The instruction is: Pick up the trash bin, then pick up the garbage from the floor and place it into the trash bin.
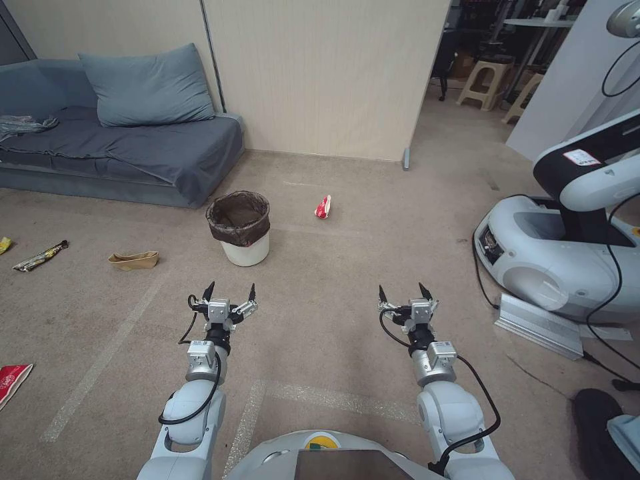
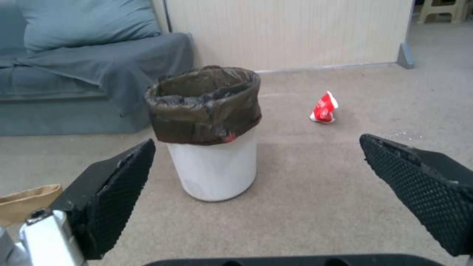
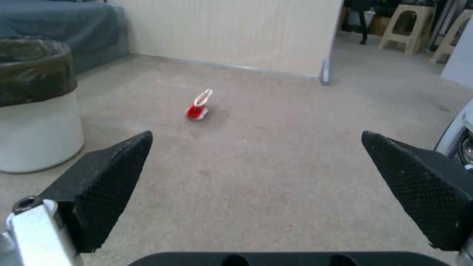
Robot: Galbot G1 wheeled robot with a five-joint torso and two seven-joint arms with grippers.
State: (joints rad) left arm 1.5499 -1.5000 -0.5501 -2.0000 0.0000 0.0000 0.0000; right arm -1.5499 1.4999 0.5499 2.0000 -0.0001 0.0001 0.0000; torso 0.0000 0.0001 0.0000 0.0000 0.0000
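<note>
- The bin [image 1: 239, 228] stands upright on the carpet [image 1: 347, 267], near the front corner of the sofa [image 1: 120, 153], with its dark bag folded over the rim.
- The left gripper [image 1: 230, 291] hovers above the floor just short of the bin, pointing at it, fingers spread wide and holding nothing; in the left wrist view the bin [image 2: 209, 133] sits between the two fingertips [image 2: 123, 184], still apart from them.
- The right gripper [image 1: 405, 292] hangs level with the left one, well to the bin's right, fingers also spread and empty.
- A red wrapper [image 1: 323, 207] lies on the carpet to the right of the bin, apart from it and ahead of the right gripper; it appears in the right wrist view [image 3: 198, 106] beyond the open fingers.
- A tan folded paper [image 1: 134, 259] lies left of the bin.
- Further left lie a dark wrapper [image 1: 40, 256] and a yellow scrap [image 1: 5, 245] at the edge.
- Another red wrapper [image 1: 12, 382] lies at the left edge, nearer the robot.
- A second robot [image 1: 567, 233] stands on the right.
</note>
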